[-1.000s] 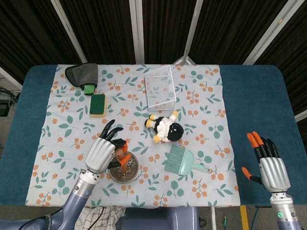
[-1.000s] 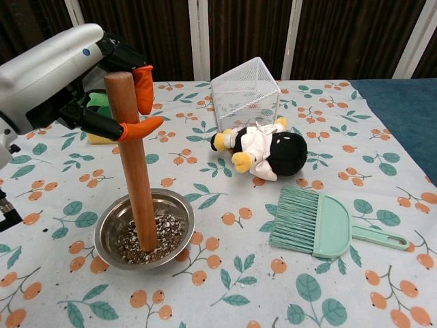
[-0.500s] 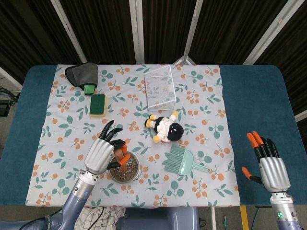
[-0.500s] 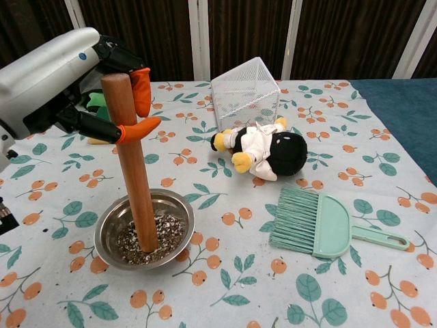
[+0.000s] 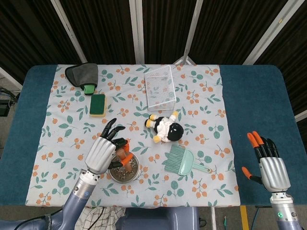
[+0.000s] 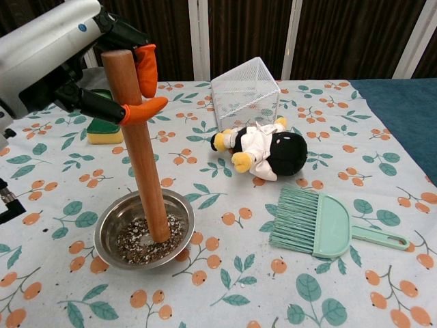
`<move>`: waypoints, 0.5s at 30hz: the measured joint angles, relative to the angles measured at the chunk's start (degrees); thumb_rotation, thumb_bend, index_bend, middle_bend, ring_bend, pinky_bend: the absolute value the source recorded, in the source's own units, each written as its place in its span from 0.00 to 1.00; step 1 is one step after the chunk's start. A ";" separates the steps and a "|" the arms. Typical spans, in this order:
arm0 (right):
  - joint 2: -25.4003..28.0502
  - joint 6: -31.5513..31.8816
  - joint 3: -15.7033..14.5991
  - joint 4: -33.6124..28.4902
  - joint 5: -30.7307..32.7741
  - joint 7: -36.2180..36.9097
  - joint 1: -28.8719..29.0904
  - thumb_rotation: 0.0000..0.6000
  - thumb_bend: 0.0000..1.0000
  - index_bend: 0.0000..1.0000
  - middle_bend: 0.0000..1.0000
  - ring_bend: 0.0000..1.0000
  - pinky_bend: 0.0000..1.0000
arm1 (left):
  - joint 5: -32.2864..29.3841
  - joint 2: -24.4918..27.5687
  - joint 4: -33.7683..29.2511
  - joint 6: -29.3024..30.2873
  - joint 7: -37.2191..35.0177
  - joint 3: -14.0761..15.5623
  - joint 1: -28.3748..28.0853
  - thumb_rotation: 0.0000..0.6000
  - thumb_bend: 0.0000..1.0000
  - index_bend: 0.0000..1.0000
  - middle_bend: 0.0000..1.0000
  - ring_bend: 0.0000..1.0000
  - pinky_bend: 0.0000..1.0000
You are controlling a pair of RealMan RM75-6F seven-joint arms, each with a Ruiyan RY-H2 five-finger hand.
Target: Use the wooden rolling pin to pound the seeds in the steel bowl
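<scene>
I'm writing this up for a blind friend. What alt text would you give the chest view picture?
A robot's left hand grips the top of a wooden rolling pin standing slightly tilted in a steel bowl of seeds on a floral tablecloth. To the right lie a plush penguin and a mint-green hand brush, with a white wire basket behind.

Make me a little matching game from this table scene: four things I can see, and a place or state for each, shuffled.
Things:
1. wooden rolling pin
2. wire basket
3. penguin toy
4. right hand

States:
A. holds nothing, over bare blue table
B. lying on its side
C. tipped over, behind the toy
D. standing in the steel bowl, gripped by the left hand

Pairs: 1-D, 2-C, 3-B, 4-A
</scene>
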 measured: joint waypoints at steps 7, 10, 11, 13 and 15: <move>-0.04 0.05 -0.07 0.07 -0.10 0.03 -0.03 1.00 0.27 0.00 0.00 0.00 0.00 | 0.84 0.83 -1.01 0.05 0.19 -0.53 -0.26 1.00 0.88 0.63 0.75 0.22 0.05; -0.04 0.12 -0.03 0.06 -0.13 -0.05 -0.03 1.00 0.27 0.00 0.00 0.00 0.00 | 1.38 0.71 0.10 -0.08 -0.69 -0.32 -0.43 1.00 0.88 0.63 0.75 0.22 0.05; -0.04 0.14 -0.02 0.06 -0.10 -0.05 -0.04 1.00 0.27 0.00 0.00 0.00 0.00 | 1.59 0.64 0.59 -0.11 -1.09 -0.20 -0.47 1.00 0.88 0.63 0.75 0.22 0.05; -0.04 0.12 0.02 0.05 -0.01 0.02 -0.04 1.00 0.27 0.00 0.00 0.00 0.00 | 2.18 0.45 1.84 -0.13 -1.90 0.16 -0.55 1.00 0.88 0.63 0.75 0.22 0.05; -0.01 0.02 0.06 0.04 0.08 0.10 0.00 1.00 0.27 0.00 0.00 0.00 0.00 | 3.08 0.33 3.06 -0.04 -2.51 0.49 -0.64 1.00 0.88 0.63 0.75 0.22 0.05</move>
